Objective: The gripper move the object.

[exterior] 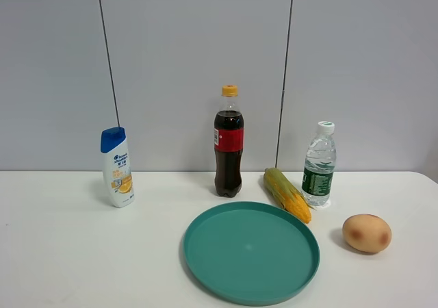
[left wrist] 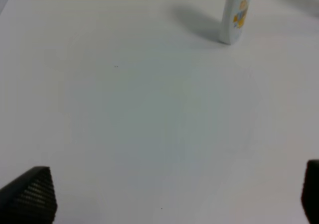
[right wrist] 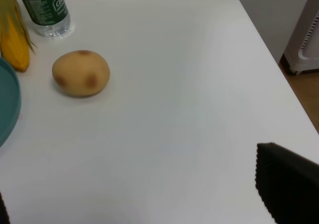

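Note:
The small clear water bottle [exterior: 319, 164] with a white cap and dark green label stands upright at the back right of the white table, just right of a corn cob. Its lower part shows in the right wrist view [right wrist: 46, 10]. Neither gripper shows in the exterior high view. My left gripper [left wrist: 172, 191] is open and empty over bare table, far from the bottle. My right gripper [right wrist: 142, 194] is open and empty above the table's front right, with the bottle well ahead of it.
A teal plate [exterior: 250, 253] lies front centre. A corn cob [exterior: 287, 195] and a potato [exterior: 367, 233] lie by the water bottle. A cola bottle [exterior: 228, 144] stands at the back, a shampoo bottle [exterior: 117, 168] at the left. The table's right edge [right wrist: 269, 55] is close.

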{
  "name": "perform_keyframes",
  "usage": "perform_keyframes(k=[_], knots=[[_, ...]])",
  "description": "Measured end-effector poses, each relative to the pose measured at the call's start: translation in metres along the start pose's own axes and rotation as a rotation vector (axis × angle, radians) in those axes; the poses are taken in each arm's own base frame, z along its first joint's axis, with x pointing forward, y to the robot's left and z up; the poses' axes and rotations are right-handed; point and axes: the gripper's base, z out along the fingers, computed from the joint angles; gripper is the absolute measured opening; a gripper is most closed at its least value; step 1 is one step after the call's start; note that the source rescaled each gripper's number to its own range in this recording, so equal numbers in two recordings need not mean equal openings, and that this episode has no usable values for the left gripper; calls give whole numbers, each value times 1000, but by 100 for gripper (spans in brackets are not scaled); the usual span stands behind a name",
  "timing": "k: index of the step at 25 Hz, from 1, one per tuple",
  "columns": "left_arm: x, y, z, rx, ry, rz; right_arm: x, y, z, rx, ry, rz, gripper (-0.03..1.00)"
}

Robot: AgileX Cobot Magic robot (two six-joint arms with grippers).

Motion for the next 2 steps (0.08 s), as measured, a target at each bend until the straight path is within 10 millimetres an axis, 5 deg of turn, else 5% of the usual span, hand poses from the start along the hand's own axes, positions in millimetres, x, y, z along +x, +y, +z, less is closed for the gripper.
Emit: perform_keyframes(k=[2], knots=[[0, 0, 0, 0, 0, 0, 0, 0, 0, 0, 0, 0, 99]])
